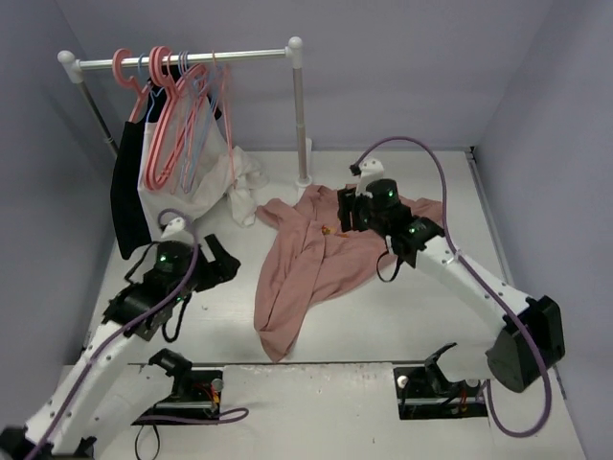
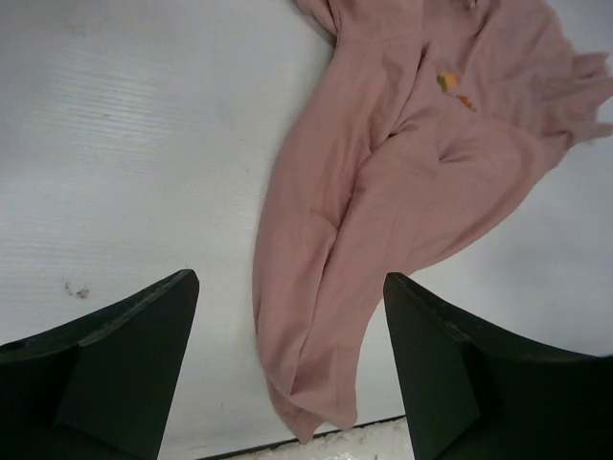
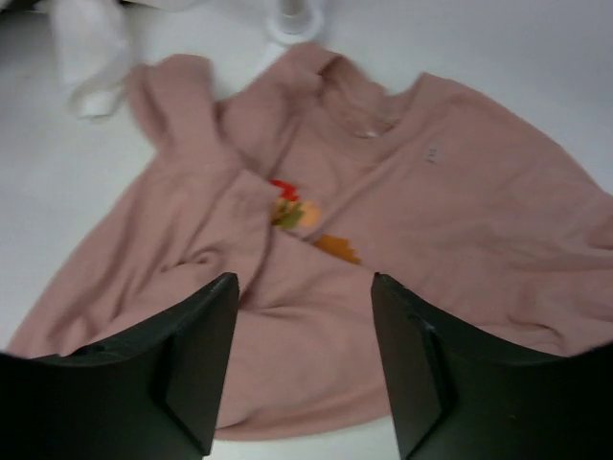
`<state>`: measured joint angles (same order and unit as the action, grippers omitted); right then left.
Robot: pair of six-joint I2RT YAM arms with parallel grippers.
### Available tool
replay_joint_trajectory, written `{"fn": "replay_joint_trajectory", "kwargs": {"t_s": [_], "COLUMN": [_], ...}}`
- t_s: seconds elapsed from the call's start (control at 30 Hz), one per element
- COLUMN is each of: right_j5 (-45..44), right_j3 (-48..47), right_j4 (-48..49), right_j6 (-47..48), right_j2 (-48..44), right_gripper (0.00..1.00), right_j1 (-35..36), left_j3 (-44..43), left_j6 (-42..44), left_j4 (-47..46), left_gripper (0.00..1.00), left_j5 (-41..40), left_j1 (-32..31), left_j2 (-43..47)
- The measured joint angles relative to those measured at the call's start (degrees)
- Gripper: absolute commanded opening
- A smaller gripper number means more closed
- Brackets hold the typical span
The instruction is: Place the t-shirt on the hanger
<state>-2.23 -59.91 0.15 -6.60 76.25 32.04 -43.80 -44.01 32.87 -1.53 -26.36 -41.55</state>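
As right gripper [image 3: 305, 297] gapes, t-shirt [image 3: 460, 220] spread beneath

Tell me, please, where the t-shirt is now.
In the top view, the t-shirt lies crumpled at centre on the table, beneath the right claw, its collar end near the clothes rack post.

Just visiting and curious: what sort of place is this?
Probably a lab test booth for laundry chores: plain grey walls, a small clothes rail with hangers, and two robot arms by a pink t-shirt.
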Motion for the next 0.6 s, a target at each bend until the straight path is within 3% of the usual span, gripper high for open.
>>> {"fn": "replay_joint_trajectory", "kwargs": {"t_s": [0.17, 0.4, 0.6], "right_j5": [3.42, 9.06, 8.93], "right_j3": [-4.93, -6.08, -2.95], "right_j4": [1.46, 3.28, 6.17], "right_j6": [2.90, 3.20, 0.92], "right_j2": [11.18, 25.06, 28.60], "right_gripper": [0.42, 0.57, 0.67], "right_j1": [-7.38, -14.42, -15.44], "left_j3": [-6.10, -12.84, -18.30], "left_j6": [1.06, 2.05, 1.78], "left_j4": [-7.09, -14.61, -16.75], "left_gripper": [0.74, 0.74, 0.73], "left_j5": [-5.80, -10.60, -12.03], "left_j1": [-10.18, -11.18, -11.18], "left_j2": [-18.44, -40.96, -57.60]}}
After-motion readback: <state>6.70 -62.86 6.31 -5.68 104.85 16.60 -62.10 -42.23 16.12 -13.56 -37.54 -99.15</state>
